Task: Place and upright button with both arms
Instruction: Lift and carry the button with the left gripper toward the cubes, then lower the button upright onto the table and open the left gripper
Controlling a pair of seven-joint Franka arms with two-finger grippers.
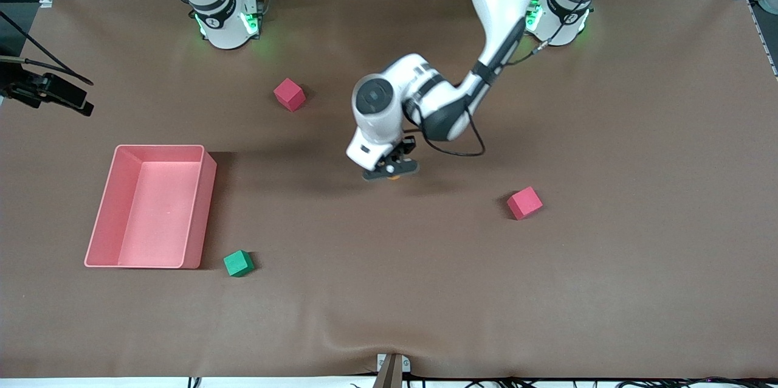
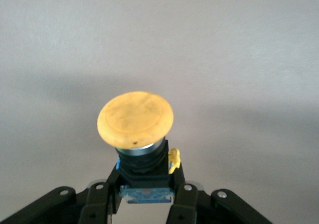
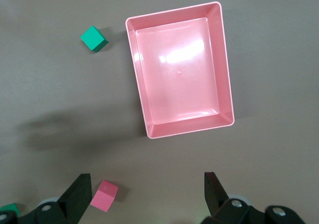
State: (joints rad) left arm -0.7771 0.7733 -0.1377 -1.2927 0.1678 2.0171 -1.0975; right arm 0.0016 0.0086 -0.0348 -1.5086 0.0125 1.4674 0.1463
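The button [image 2: 135, 118] has a round orange cap on a black body. My left gripper [image 2: 144, 178] is shut on the black body, with the cap pointing away from the fingers. In the front view my left gripper [image 1: 392, 170] is low over the middle of the table, and a sliver of the orange cap [image 1: 394, 177] shows under it. The button hangs clear of the table. My right gripper [image 3: 146, 184] is open and empty, high over the right arm's end of the table. It is at the left edge of the front view.
A pink tray [image 1: 200, 205] lies toward the right arm's end; it also shows in the right wrist view [image 3: 227, 74]. A green cube [image 1: 238, 263] sits beside its nearer corner. One red cube [image 1: 289, 94] lies near the right arm's base and another [image 1: 524, 202] toward the left arm's end.
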